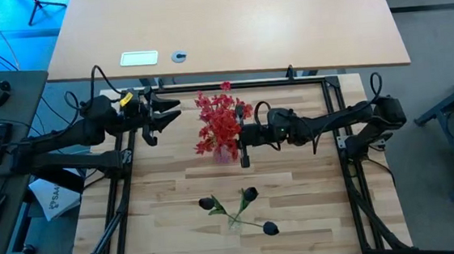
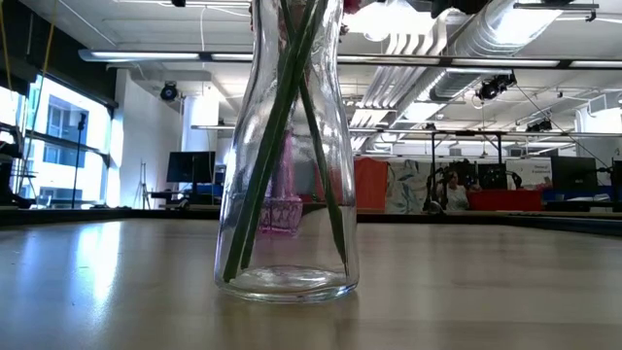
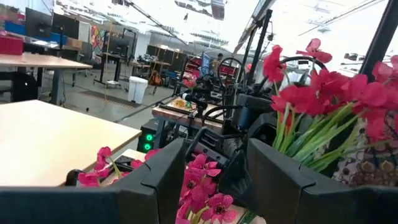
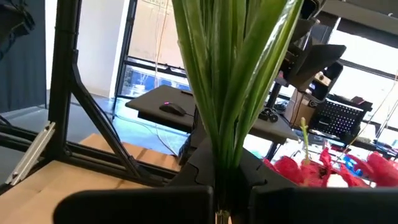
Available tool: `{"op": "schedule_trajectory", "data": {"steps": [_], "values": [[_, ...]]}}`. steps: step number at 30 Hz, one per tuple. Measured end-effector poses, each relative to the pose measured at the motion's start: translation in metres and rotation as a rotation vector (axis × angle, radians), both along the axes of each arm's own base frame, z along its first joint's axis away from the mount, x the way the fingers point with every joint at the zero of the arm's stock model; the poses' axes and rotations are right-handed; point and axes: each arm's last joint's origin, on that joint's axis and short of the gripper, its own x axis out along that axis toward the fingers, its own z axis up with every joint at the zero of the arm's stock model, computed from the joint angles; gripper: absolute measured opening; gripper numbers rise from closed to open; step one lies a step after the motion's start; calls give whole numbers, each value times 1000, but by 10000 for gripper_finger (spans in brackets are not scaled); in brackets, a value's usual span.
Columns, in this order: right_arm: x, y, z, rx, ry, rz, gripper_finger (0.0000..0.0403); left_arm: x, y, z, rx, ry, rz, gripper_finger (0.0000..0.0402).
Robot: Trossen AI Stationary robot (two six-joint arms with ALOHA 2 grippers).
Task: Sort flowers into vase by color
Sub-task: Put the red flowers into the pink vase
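Note:
The bunch of red flowers stands over a pinkish patterned vase at mid-table. My right gripper is at its right side, shut on the green stalks. Red blossoms show at the right and bottom of the left wrist view. My left gripper hovers open to the left of the bunch, apart from it. Three dark blooms stand in a clear glass vase near the table's near edge, with the stalk ends on its bottom. My right gripper pinches the bundled green stalks of the red flowers between its two fingers, coming level from the table's right. The stalks fan out beyond the fingers. Whether their lower ends sit in the pinkish vase, I cannot tell.
A black frame borders the wooden work surface on all sides. A second tabletop lies beyond the far edge, with a white tag and a round blue item on it. Bare wood shows left and right of the clear vase.

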Motion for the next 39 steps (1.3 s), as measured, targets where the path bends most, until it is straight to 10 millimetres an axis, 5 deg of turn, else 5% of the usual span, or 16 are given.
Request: {"op": "schedule_trajectory", "data": {"steps": [10,22,39], "values": [[1,-12,-1,24,3,-18,0,0,1,0,43,8,41,160],[20,-13,-25,79,-37,-56,0,0,1,0,44,9,44,160],[22,-16,-39,208,96,-122,19,0,2,-3,36,36,64,160]]}}
